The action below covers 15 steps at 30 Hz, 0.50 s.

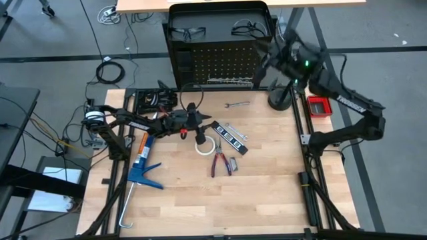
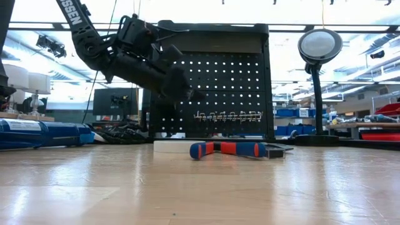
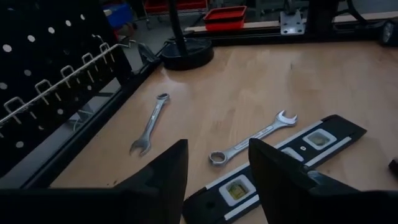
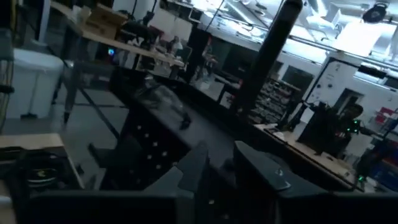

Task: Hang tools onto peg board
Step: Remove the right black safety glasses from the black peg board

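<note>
The peg board (image 1: 220,63), a black perforated panel in a box-like frame, stands upright at the far edge of the pale wooden table (image 1: 267,193). A row of silver hooks (image 1: 229,81) runs along its lower part, and two pairs of safety glasses (image 1: 187,31) rest on top of the frame.

The right gripper (image 1: 261,61) is raised at the board's right side, up against the perforated face; its fingers are slightly parted, and nothing shows clearly between them. The left gripper (image 1: 193,119) hovers over the table in front of the board, its fingers spread apart and holding nothing.

On the table lie a silver wrench (image 1: 236,105) near the board, a second wrench (image 3: 252,138) just beside the black level (image 1: 230,138), a white tape roll (image 1: 205,144) and red-handled pliers (image 1: 219,160). A blue caulking gun (image 1: 142,167) lies near the table's left edge. A round lamp (image 2: 319,45) on a black stand sits at the far right corner, with a red tray (image 1: 319,107) just past it.

Around the table the floor is grey, with coiled cables (image 1: 112,70) at the left. In the low view, the room behind shows shelving, benches and bright ceiling lights.
</note>
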Each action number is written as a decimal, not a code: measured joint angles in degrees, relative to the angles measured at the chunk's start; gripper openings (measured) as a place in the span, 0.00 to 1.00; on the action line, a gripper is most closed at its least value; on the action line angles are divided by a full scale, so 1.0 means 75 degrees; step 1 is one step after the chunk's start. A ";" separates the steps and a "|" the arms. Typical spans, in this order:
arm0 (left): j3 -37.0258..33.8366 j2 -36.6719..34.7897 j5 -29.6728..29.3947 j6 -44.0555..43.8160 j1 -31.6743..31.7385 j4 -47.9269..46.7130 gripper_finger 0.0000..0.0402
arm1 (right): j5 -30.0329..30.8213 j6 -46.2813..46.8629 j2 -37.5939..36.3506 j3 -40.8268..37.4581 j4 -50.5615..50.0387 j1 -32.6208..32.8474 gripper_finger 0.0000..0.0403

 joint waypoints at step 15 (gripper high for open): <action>0.0570 0.0000 0.0261 -0.0011 -0.0019 -0.1346 0.43 | -0.2952 -0.0045 0.2687 0.3220 -0.1208 -0.2749 0.35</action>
